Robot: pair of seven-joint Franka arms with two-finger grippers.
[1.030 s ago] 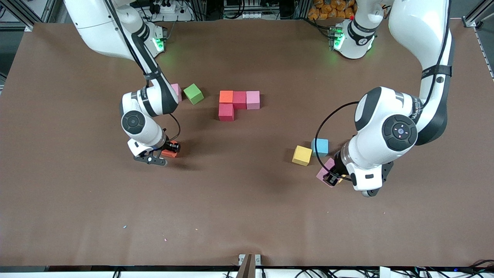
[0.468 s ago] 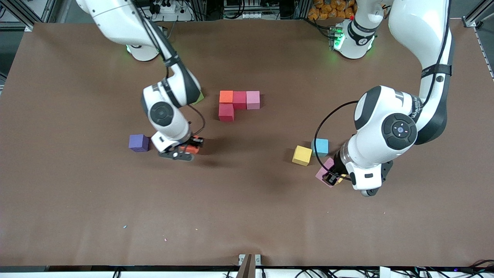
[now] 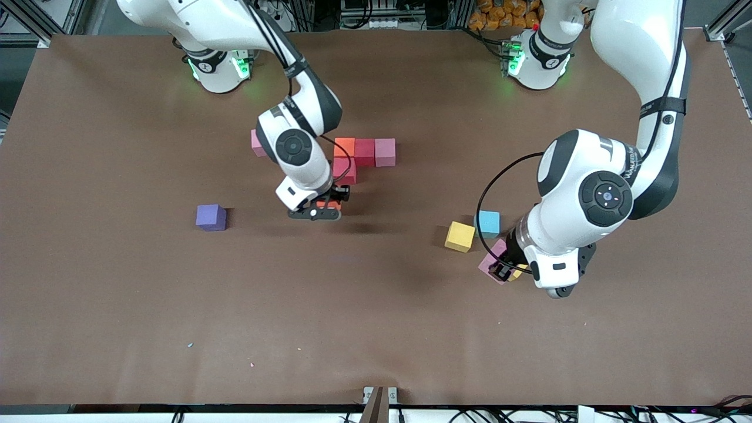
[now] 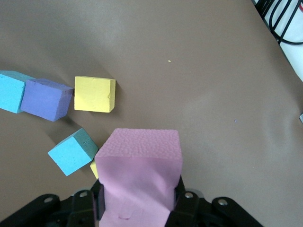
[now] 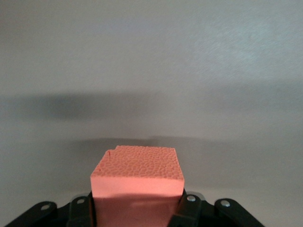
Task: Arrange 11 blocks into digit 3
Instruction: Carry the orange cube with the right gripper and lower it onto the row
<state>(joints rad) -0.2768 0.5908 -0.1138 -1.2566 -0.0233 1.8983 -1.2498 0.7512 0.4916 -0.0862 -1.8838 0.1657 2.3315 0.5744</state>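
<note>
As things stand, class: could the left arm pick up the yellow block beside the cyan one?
Probably not yet. The left gripper is shut on a pink block, so its fingers are occupied. The yellow block lies close by on bare table, beside the cyan block, with nothing over it.

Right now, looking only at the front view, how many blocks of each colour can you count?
orange: 2
crimson: 2
pink: 3
purple: 1
yellow: 2
cyan: 1
total: 11

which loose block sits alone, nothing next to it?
The purple block, toward the right arm's end of the table; the other loose blocks sit in clusters.
</note>
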